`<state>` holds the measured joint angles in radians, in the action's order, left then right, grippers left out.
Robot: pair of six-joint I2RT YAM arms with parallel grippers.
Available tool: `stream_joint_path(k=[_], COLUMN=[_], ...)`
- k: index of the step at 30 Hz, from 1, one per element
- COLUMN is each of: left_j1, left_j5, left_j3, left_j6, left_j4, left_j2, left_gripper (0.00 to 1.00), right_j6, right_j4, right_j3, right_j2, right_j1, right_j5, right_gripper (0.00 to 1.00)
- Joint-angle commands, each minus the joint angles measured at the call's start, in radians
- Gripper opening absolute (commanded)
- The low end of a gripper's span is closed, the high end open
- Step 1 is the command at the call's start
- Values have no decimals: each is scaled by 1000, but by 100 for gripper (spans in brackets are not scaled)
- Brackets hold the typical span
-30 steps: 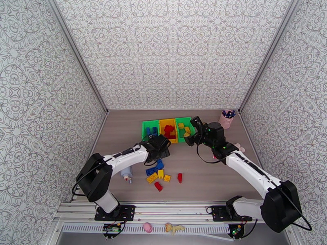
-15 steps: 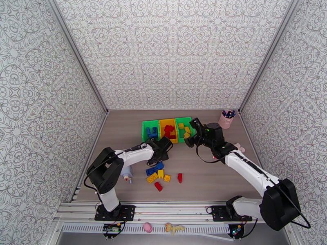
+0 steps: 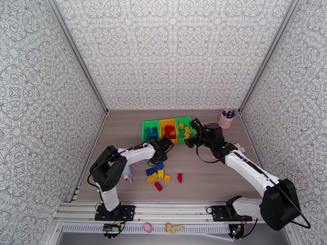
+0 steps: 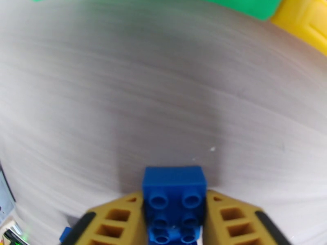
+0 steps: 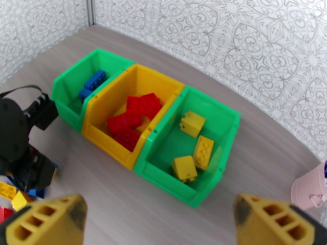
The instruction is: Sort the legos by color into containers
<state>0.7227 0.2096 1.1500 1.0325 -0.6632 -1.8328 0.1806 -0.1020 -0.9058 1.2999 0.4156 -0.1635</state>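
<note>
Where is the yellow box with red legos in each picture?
Top external: the yellow bin is mid-table, the middle one of three.
Left wrist: just the yellow bin's corner, at the top right edge.
Right wrist: left of centre, red bricks inside.
Shared landmark: the green bin joined to its left side.
</note>
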Motion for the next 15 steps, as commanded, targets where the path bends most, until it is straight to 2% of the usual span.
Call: stream_joint_path(k=[1,11,15], left_j1=[-9,-30,-63], left_j5=[6,54,84], left_j3=[18,34,77], left_j6=[-11,-99,-159], left_j4=[-19,17,20], left_j2=[9,141,196], left_gripper=[32,30,30], right_j6=[-9,-89,-152], right_j4=[-34,25,86], right_j3=[-26,-23,-20], right_j2=[-8,-39,-36], right_j1=[-4,-3,-5], right_j5=[-19,-61,-138], right_gripper=[98,99,99])
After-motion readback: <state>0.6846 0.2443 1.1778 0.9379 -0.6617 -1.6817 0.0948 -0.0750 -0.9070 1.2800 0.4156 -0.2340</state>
